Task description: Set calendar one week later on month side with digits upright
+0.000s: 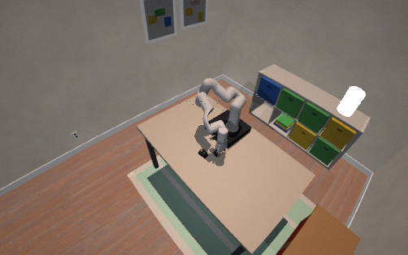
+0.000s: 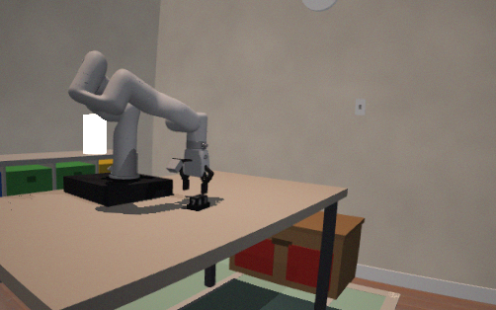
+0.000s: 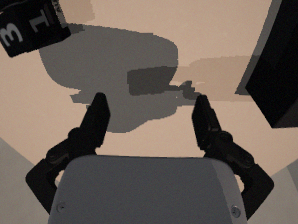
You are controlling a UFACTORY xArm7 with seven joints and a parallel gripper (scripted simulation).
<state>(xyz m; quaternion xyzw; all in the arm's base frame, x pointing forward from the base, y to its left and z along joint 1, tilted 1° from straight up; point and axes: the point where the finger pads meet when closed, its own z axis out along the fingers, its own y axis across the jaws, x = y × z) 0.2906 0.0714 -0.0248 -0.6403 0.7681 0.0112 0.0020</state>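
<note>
The tool point(image 2: 196, 186) hangs wide open and holds nothing, just above the table point(image 2: 277, 207). The small dark calendar point(image 2: 198, 201) stands on the table, just to one side of it.

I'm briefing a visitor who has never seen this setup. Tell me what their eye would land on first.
The white arm draws the eye first: it bends over from its black base on the tan table, with its open, empty pincer close to the small black calendar. In the wrist view the calendar's cubes show white digits at the upper left. Next, the shelf of blue, green and yellow bins by the wall.
</note>
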